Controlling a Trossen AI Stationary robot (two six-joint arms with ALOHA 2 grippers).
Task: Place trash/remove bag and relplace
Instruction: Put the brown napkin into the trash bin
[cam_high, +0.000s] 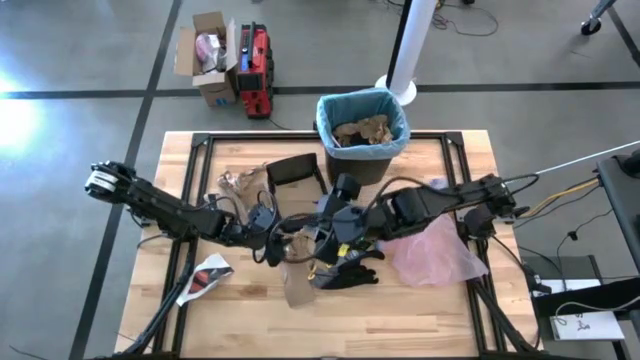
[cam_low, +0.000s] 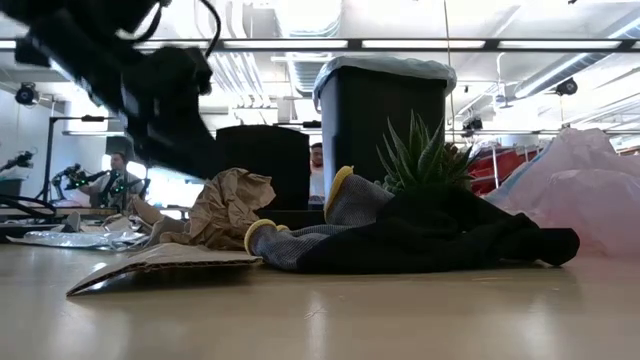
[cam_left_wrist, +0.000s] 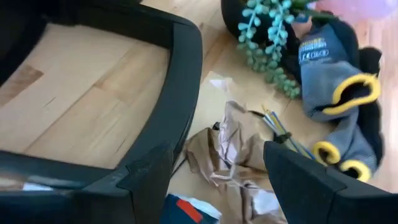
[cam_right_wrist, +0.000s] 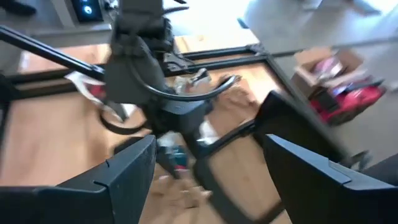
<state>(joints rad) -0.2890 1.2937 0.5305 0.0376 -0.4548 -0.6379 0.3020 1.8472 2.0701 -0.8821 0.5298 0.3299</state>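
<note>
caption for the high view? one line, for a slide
Both grippers, left and right, meet open over crumpled paper mid-table; lined bin already holds trash.

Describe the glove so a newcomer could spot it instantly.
Start at the black bin with the teal liner at the table's far edge. Come toward the near edge, past the arms, to the dark heap beside the pink bag. The glove is grey-black fabric with yellow-trimmed cuffs.

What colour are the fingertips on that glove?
Black, on a grey and black glove with yellow-trimmed cuffs. The left wrist view shows it best.
</note>
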